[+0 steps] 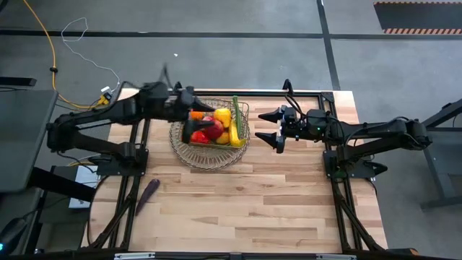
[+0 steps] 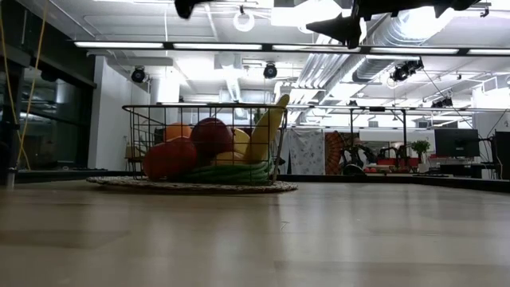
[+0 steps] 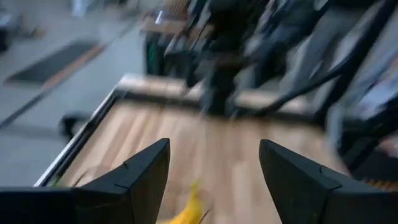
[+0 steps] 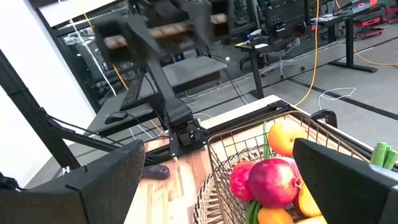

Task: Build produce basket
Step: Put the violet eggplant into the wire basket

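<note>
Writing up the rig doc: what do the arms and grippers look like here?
Both arms are dark, near-black, jointed links. Each gripper, left gripper and right gripper, ends in two dark, wedge-shaped fingers tapering to points. No markings are legible, but black cabling along the arms can be made out.

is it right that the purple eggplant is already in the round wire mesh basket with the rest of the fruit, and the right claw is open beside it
Not quite. The purple eggplant is not in the round wire mesh basket; the high view shows it lying alone on the wooden table, on the left arm's side. The rest holds: the other fruit sits in the basket and the right claw is open beside it.
</note>
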`<state>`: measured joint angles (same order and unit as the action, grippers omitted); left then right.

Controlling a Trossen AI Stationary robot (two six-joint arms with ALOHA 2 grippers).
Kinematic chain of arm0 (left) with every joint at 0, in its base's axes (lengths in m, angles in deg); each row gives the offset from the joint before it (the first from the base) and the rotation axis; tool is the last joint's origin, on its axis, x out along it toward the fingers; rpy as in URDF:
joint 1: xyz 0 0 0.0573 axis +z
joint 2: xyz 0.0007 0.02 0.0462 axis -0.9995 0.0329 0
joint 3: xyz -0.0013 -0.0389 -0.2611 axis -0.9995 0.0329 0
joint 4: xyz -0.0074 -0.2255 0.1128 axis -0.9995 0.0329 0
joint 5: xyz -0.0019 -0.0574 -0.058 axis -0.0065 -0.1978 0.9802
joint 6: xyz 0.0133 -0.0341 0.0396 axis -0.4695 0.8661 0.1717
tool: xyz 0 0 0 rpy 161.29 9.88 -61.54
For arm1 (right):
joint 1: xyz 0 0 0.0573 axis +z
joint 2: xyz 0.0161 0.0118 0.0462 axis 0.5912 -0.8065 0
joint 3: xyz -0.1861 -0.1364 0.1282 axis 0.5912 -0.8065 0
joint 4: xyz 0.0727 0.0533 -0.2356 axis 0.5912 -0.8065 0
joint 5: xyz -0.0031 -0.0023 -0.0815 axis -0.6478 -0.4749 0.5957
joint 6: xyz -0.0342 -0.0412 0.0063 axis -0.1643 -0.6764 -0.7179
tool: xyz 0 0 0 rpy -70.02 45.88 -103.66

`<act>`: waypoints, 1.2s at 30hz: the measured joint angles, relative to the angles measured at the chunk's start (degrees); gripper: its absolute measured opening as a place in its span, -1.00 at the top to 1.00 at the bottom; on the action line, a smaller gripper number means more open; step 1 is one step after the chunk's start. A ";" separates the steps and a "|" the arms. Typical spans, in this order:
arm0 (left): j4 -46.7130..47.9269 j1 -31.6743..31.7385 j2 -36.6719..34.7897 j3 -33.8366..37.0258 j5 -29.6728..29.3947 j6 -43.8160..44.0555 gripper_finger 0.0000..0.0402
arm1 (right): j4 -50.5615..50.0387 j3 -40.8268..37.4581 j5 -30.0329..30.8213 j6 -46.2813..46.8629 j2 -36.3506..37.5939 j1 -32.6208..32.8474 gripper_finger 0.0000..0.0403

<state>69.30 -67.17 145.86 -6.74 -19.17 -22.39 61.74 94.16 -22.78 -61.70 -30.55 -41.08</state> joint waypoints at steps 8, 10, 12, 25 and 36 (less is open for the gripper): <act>-30.70 -2.12 -11.60 19.85 2.74 11.80 -0.17 | 0.09 0.00 -0.64 -0.13 0.00 0.00 -0.98; -35.71 -2.64 -13.73 24.04 1.84 13.80 -0.17 | 0.10 0.00 -0.80 -1.20 0.00 0.00 -0.98; -37.05 -2.93 -15.41 26.79 0.82 14.28 -0.17 | 0.11 0.00 -0.81 -2.06 0.00 0.00 -0.98; -37.13 -3.05 -17.07 28.75 0.63 14.28 -0.17 | 0.11 0.00 -0.79 -3.23 0.00 0.00 -0.98; -36.63 -3.05 -17.07 28.75 0.63 13.82 -0.17 | 0.13 0.00 -0.72 -3.23 0.00 0.00 -0.98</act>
<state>32.67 -70.22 128.79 22.01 -18.54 -8.57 61.87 94.16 -23.50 -64.93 -30.55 -41.08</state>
